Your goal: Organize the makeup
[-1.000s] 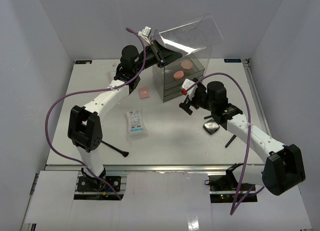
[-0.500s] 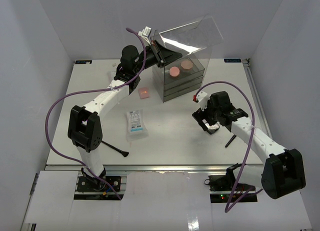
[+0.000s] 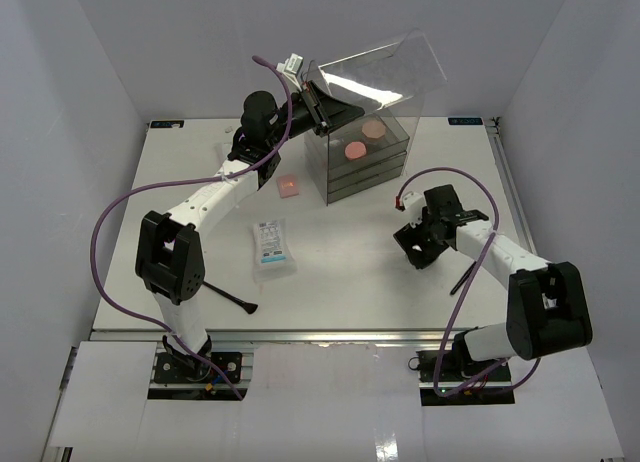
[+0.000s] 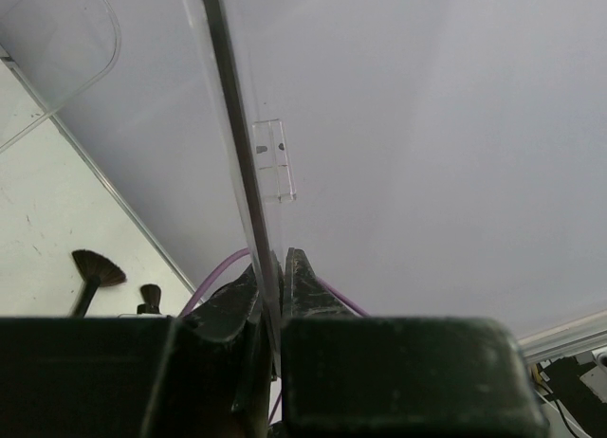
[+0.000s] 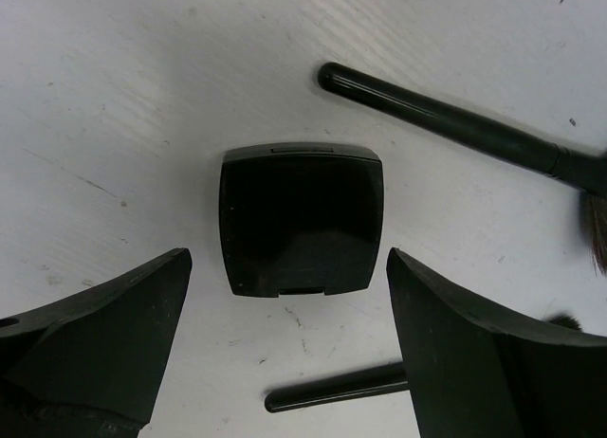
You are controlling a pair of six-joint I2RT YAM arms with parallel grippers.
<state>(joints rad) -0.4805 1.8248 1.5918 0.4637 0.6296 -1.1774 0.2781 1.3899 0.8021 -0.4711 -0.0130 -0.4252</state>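
Makeup lies in and around the clear box (image 3: 352, 172), which stands at the far middle of the table (image 3: 340, 272). Its dark drawers are too dim for us to read. Its lid (image 3: 385, 70) is tipped up above the box, with the left arm stretched far and high to meet it. The left gripper (image 3: 318, 107) is clamped on the lid's edge. From the left wrist we see little but that clear pane against the wall. Below it lie a fan brush (image 4: 95, 267) and a smaller brush head (image 4: 149, 296), their handles cut off by the gripper body.

The right arm folds in low, near and right of the box. The right gripper (image 3: 420, 246) points down at the table with its jaws apart, holding nothing.

White sachets (image 3: 271, 247) lie near and left of the box. A pink square pad (image 3: 289, 186) sits just beside its left wall. A pink compact (image 3: 355, 150) and a beige compact (image 3: 373, 130) rest in the open top of the box.

From above, the right gripper hides the black compact (image 5: 302, 218). The right wrist shows it flat on the table between the spread fingers (image 5: 104, 334), untouched. Two thin brush handles flank it: one (image 5: 446, 125) runs off the frame at its bristles, and the other (image 5: 332, 389) is cut off by a finger. A black brush (image 3: 230, 297) lies well apart, near-left of the box.
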